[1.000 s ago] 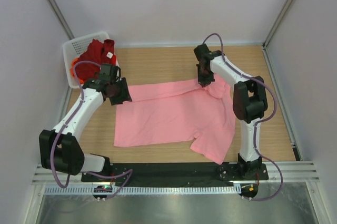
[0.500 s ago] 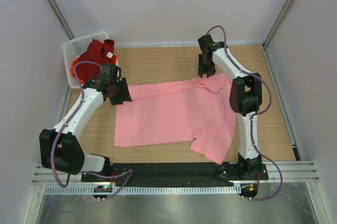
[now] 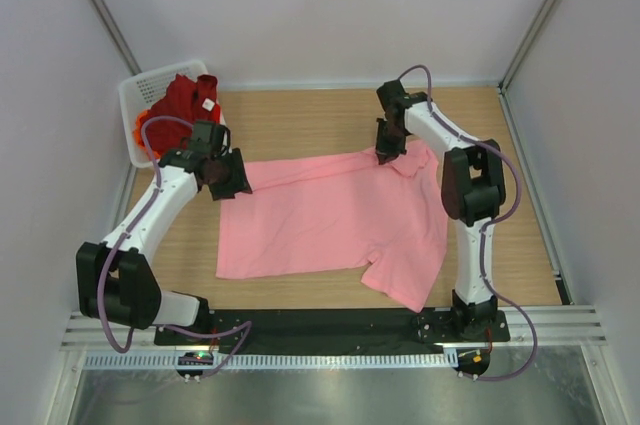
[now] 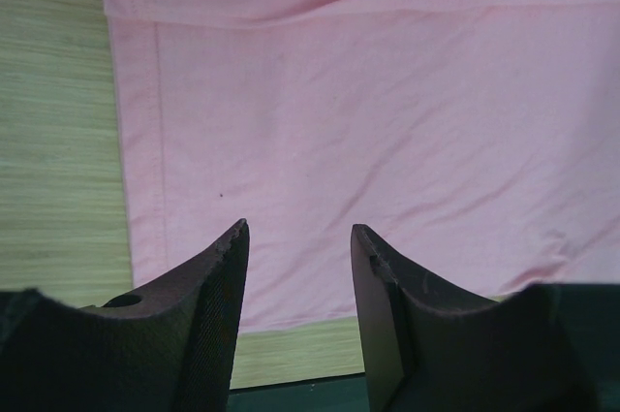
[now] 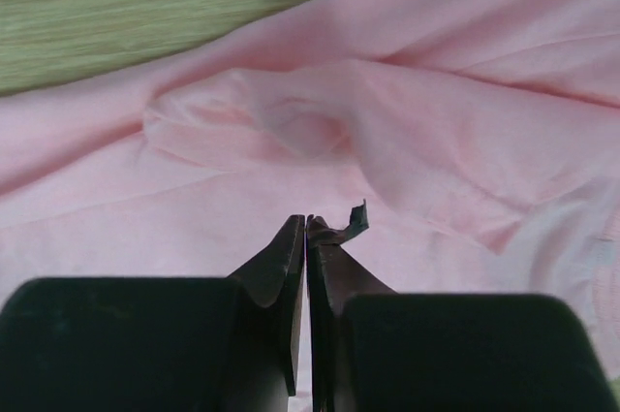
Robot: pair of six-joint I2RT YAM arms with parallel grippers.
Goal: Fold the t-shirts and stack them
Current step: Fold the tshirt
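Right tool [image 5: 306, 222] is moving with jaws pressed together above the pink t-shirt [image 3: 330, 215], near its collar. Left tool [image 4: 295, 233] is hovering half open (gripping nothing) over its hem. Shirt is lying spread on the counter [image 3: 300, 120]; dark red t-shirt [image 3: 180, 100] is sitting in the basket [image 3: 140, 87].

The left arm [image 3: 150, 210] and the right arm [image 3: 472, 265] are built alike: smooth white tubular links set between bulky matt-black joint housings [image 3: 118, 290]. A thin purple cable [image 3: 160, 118] runs in loose loops along each arm. The left gripper [image 4: 299, 230] has dark, tapering fingers [image 4: 208, 305] with finely ribbed inner faces, and a round hole [image 4: 124, 301] low in one. The right gripper [image 5: 306, 220] is equally dark, with a ragged scrap [image 5: 351, 222] curling off one fingertip.
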